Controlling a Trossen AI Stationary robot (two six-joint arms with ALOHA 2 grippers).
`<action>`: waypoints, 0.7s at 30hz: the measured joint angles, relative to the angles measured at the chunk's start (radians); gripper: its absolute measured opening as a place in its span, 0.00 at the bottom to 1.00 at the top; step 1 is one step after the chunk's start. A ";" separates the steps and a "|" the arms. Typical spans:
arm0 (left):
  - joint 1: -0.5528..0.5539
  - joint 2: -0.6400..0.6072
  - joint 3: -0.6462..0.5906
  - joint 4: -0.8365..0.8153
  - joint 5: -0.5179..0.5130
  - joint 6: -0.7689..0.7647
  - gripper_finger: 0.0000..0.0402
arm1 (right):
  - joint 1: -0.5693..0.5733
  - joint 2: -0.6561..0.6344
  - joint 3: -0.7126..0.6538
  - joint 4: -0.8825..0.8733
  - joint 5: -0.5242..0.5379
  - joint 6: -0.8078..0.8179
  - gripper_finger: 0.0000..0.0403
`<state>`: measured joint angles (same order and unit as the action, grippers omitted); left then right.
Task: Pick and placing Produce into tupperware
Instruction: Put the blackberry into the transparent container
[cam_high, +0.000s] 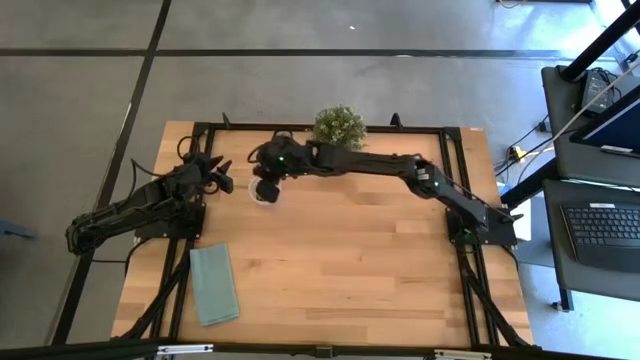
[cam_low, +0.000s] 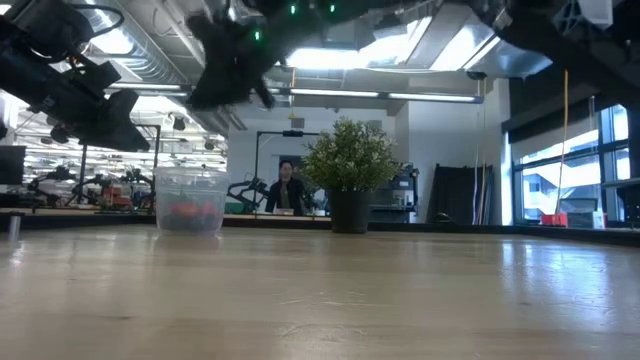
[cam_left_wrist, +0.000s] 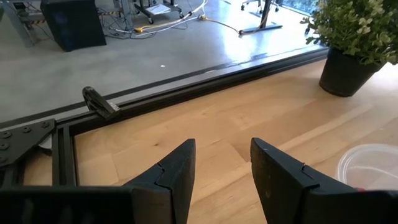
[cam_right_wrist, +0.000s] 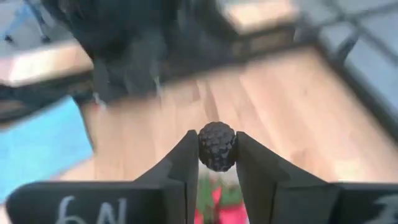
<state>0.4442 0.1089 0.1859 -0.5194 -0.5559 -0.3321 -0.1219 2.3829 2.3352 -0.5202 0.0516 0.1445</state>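
1. Right gripper (cam_right_wrist: 217, 163) clenched on a dark, bumpy, round berry (cam_right_wrist: 217, 145), pinched between the two jaw tips.
2. Hanging straight above the small round clear plastic cup (cam_low: 190, 205), with red fruit pieces (cam_right_wrist: 217, 202) seen right below the berry, down in the cup.
3. Cup standing upright on the light wooden tabletop (cam_high: 340, 260), toward the far left part, a little way from the bushy green potted plant (cam_low: 350, 175).
4. Berry and cup lined up one over the other, so probably only a move straight down and a letting go needed. No long side to the berry; round all over.
5. Right gripper much the nearer one to the cup, right over it.
6. Left gripper (cam_left_wrist: 222, 158) waiting just beside the cup on its left, jaws partly apart and holding nothing.
7. Flat teal-green cloth (cam_high: 214, 284) lying well apart, near the front left edge of the tabletop.
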 joint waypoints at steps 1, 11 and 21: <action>0.000 0.000 0.000 -0.002 0.000 0.000 0.36 | -0.006 0.006 -0.013 -0.010 -0.016 0.020 0.22; 0.000 0.000 0.000 -0.005 0.000 0.000 0.36 | -0.017 0.103 -0.022 -0.045 -0.049 0.064 0.22; 0.000 0.000 0.000 -0.005 0.000 -0.002 0.36 | -0.017 0.160 -0.021 -0.079 -0.053 0.089 0.22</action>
<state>0.4439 0.1089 0.1860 -0.5248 -0.5560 -0.3336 -0.1394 2.5433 2.3146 -0.5992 -0.0017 0.2330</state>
